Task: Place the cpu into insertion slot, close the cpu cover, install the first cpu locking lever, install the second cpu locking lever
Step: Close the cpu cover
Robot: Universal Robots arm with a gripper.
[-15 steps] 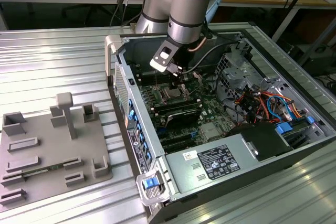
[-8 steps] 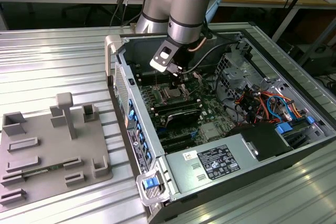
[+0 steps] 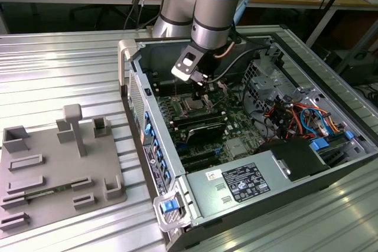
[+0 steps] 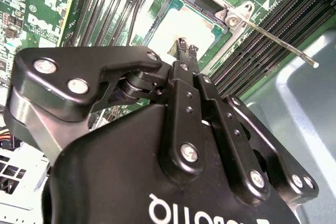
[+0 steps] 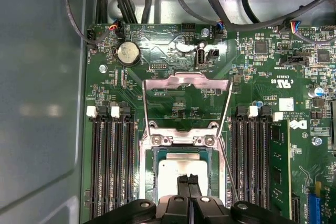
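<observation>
The cpu (image 5: 173,170) lies flat in the insertion slot (image 5: 212,153), its pale metal top also visible in the second wrist view (image 4: 191,24). The cpu cover (image 5: 186,81) stands swung open on its hinge, away from the slot. A thin locking lever (image 4: 278,43) sticks out raised beside the slot. My gripper (image 5: 188,179) hangs just above the chip's middle, fingers shut together with nothing between them; the second wrist view (image 4: 187,46) shows the same. In the exterior view the gripper (image 3: 199,94) is low inside the computer case over the slot (image 3: 192,107).
Long black memory slots (image 5: 113,166) flank the slot on both sides. Cable bundles (image 3: 295,116) and a power supply (image 3: 242,181) fill the case at the exterior view's right. A grey fixture tray (image 3: 59,169) lies on the metal table at its left.
</observation>
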